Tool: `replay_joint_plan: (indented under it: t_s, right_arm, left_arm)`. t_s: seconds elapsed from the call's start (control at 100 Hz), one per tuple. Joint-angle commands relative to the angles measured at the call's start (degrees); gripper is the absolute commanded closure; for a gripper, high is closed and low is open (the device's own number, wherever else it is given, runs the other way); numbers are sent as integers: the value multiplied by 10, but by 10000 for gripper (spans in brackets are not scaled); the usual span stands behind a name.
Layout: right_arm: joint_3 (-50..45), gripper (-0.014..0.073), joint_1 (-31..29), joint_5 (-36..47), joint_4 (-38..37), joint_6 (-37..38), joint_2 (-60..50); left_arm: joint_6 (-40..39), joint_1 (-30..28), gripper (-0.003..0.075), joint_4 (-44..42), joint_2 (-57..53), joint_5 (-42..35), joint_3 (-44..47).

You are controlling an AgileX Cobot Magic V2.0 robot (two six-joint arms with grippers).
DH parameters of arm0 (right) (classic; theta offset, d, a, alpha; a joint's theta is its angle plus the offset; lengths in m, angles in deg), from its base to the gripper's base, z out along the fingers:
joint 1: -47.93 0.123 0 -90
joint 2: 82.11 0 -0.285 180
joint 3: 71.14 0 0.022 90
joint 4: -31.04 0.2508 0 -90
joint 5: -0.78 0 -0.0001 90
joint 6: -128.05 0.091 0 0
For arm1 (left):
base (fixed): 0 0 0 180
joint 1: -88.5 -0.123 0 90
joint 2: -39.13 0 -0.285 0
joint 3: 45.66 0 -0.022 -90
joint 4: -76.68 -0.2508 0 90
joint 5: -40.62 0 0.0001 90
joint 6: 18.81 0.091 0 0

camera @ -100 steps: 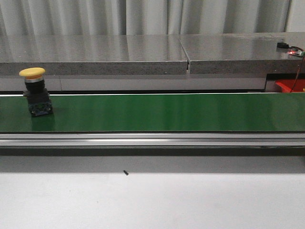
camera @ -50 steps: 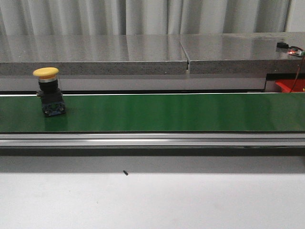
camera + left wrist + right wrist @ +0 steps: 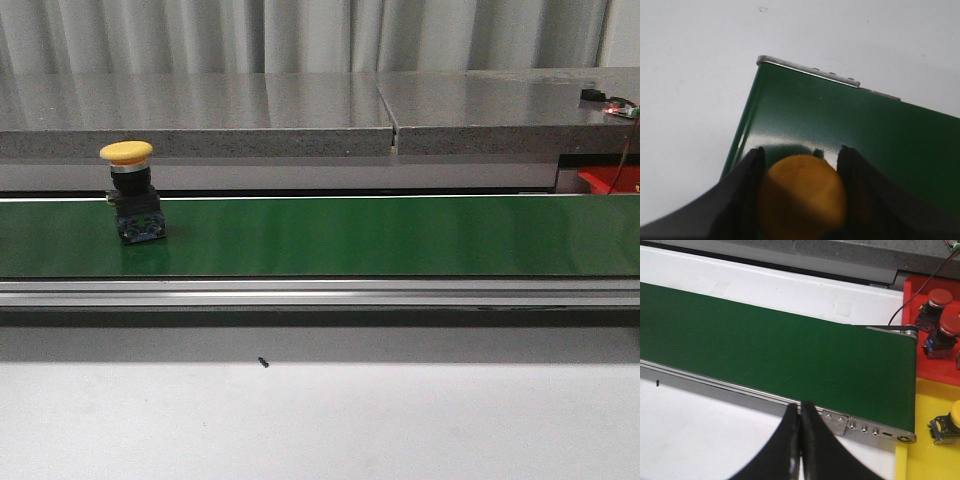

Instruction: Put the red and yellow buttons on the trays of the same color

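Yellow button (image 3: pixel 132 190) upright, far left on belt (image 3: pixel 400 235); left gripper (image 3: pixel 801 160) apparently holds another, jaws closed on it; right gripper (image 3: pixel 800 412) closed, empty.

The long green conveyor belt (image 3: pixel 400 235) has a fine dimpled texture with a soft sheen, kinda rubbery. Its brushed silver metal side rail (image 3: pixel 320 291) looks smooth. The yellow mushroom-cap push button (image 3: pixel 127 152) looks like semi-matt plastic. Grey speckled stone-look slabs (image 3: pixel 200 112) behind are polished and reflective. The white desk (image 3: pixel 400 420) is plain matt.
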Motion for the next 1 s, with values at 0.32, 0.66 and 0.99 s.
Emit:
replay_joint_plan:
  t_s: [0.32,0.66,0.99]
  right_arm:
    - [15,702,0,34,7,-5,0]
    - [15,702,0,34,7,-5,0]
    - [15,702,0,34,7,-5,0]
  left_arm:
    - [9,6,50,25,-69,-34,-15]
    - [78,84,71,64,-206,-39,-1]
    - [78,145,71,63,-407,-80,144]
